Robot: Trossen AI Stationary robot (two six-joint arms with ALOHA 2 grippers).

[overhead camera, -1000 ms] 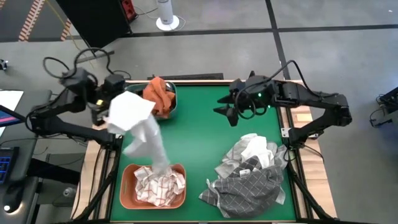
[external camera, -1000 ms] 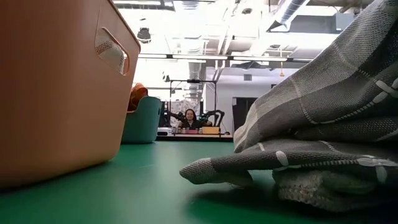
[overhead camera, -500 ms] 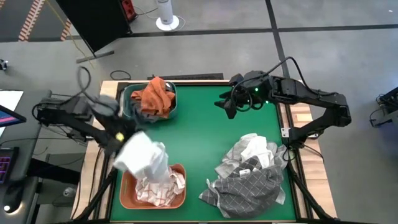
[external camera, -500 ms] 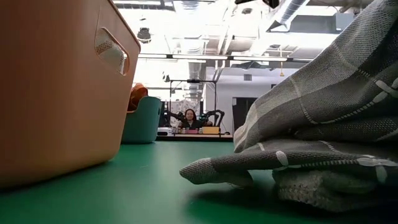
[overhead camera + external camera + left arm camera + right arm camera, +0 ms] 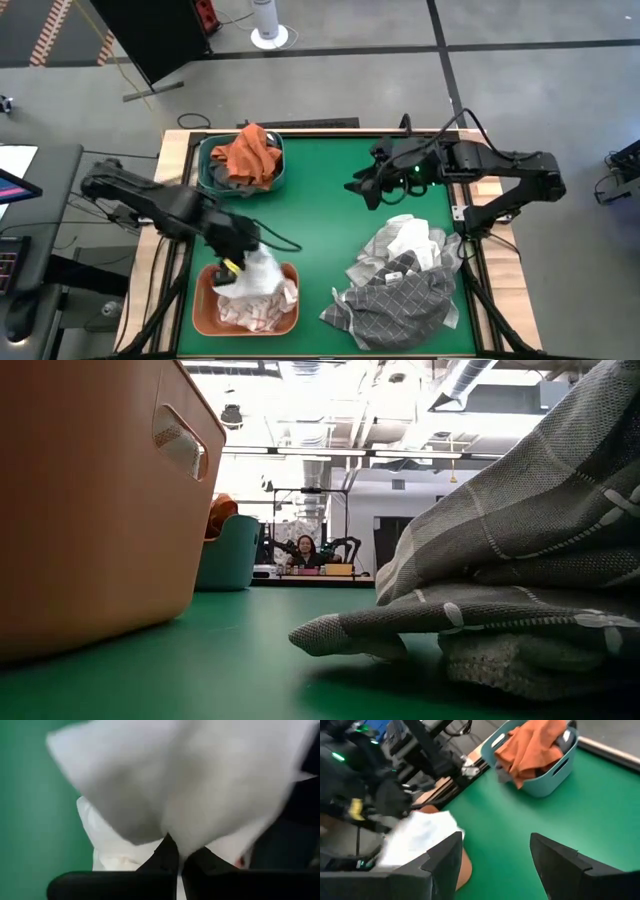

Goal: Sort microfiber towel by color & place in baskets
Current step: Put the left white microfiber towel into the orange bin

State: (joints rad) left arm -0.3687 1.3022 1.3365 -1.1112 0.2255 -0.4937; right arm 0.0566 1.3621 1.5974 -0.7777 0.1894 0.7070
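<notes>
In the last sec the left gripper (image 5: 238,262) swung the white towel (image 5: 262,275) down from up high into the orange basket (image 5: 205,318), fingers pinched on it, so release was due; right gripper (image 5: 372,185) hovered part open mid-table.

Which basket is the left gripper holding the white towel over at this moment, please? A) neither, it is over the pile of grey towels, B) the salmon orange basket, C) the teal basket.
B: in the high view the left gripper, fingers shut on the white towel, sits over the salmon orange basket, apart from the teal basket with its rust orange towel.
</notes>
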